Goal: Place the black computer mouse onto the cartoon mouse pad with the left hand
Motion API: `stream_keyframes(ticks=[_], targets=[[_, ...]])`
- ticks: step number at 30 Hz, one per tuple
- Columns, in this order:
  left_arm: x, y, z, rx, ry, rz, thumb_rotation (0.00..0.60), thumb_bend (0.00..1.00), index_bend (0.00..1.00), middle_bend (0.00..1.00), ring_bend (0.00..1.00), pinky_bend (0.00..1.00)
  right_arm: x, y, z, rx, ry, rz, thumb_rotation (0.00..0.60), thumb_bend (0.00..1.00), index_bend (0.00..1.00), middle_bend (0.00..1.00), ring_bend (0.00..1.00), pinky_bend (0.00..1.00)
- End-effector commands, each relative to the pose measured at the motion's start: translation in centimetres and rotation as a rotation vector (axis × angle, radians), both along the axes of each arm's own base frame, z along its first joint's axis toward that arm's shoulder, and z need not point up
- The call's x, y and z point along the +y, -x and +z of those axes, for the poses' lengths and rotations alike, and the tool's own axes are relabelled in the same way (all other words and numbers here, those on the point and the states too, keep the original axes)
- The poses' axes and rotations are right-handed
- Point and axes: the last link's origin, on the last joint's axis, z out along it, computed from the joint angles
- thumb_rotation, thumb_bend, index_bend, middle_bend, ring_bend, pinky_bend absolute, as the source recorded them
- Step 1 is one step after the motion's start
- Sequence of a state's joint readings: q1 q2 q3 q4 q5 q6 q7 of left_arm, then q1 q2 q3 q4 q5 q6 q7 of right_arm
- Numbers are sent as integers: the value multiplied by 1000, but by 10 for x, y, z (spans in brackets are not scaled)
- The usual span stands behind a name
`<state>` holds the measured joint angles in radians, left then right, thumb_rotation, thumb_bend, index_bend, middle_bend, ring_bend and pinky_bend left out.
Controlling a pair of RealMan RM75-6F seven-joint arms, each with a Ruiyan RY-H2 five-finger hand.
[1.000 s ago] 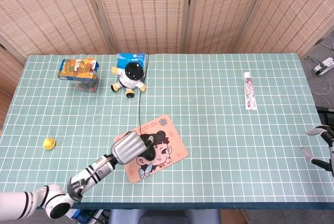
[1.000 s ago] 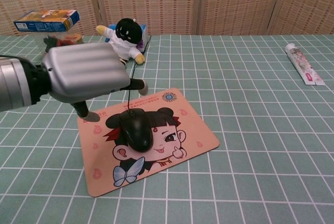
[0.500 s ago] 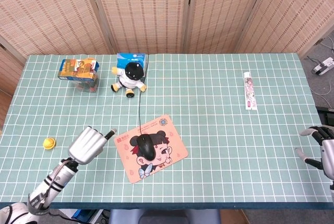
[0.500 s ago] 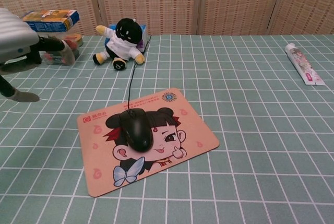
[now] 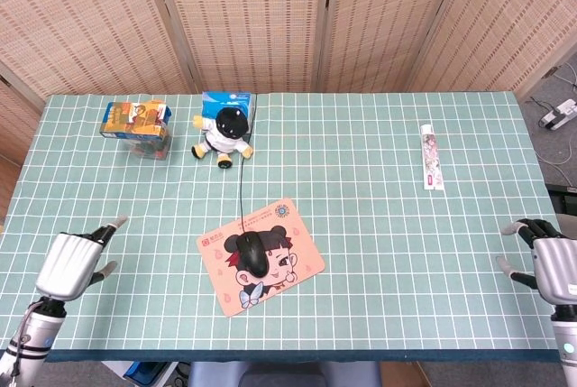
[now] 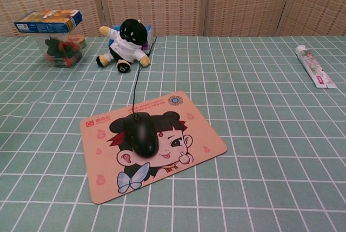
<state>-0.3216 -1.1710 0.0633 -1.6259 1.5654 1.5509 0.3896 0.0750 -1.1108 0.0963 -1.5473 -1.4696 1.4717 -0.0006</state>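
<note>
The black computer mouse (image 5: 253, 253) (image 6: 141, 133) lies on the pink cartoon mouse pad (image 5: 293, 264) (image 6: 197, 140), over the printed girl's hair. Its black cable (image 5: 241, 184) (image 6: 136, 88) runs away toward the plush doll. My left hand (image 5: 70, 262) hovers at the table's front left corner, far from the pad, holding nothing, with its fingers apart. My right hand (image 5: 545, 263) sits at the front right edge, empty, fingers spread. Neither hand shows in the chest view.
A black and white plush doll (image 5: 224, 135) (image 6: 126, 41) sits before a blue box (image 5: 230, 103). At the back left, a snack box (image 5: 135, 117) (image 6: 48, 20) tops a clear tub (image 6: 61, 52). A tube (image 5: 432, 156) (image 6: 315, 68) lies at the right.
My left hand has drawn back from the mouse to the front left corner and left the chest view. The mouse stays on the pad. The right hand has shifted slightly.
</note>
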Motion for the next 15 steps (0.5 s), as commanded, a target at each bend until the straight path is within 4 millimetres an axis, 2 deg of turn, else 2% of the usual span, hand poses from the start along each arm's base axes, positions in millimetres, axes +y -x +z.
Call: stream_keyframes(ticks=[1, 2, 4, 6, 10, 15], targets=[[-9, 11, 7, -24, -49, 84, 600, 141, 296, 407, 751, 991, -3, 0, -2, 5, -7, -3, 600, 145, 410, 402, 313, 579], [-11, 14, 9, -30, -57, 109, 600, 141, 327, 435, 736, 982, -3, 0, -2, 5, -8, -3, 600, 145, 410, 402, 313, 579], [-16, 22, 11, -41, -59, 174, 600, 141, 380, 557, 727, 953, -3, 0, -2, 4, -9, -2, 600, 145, 410, 402, 313, 579], [-20, 28, 13, -46, -55, 226, 600, 140, 397, 637, 737, 941, -3, 0, -1, 3, -7, -2, 600, 145, 410, 402, 313, 579], [-23, 43, 13, -66, -77, 313, 600, 140, 412, 661, 745, 940, -3, 0, 0, -1, 1, -2, 600, 145, 410, 402, 313, 579], [-20, 55, 15, -73, -92, 342, 600, 140, 422, 661, 745, 940, -5, -2, -1, 4, -4, 3, 600, 145, 410, 402, 313, 579]])
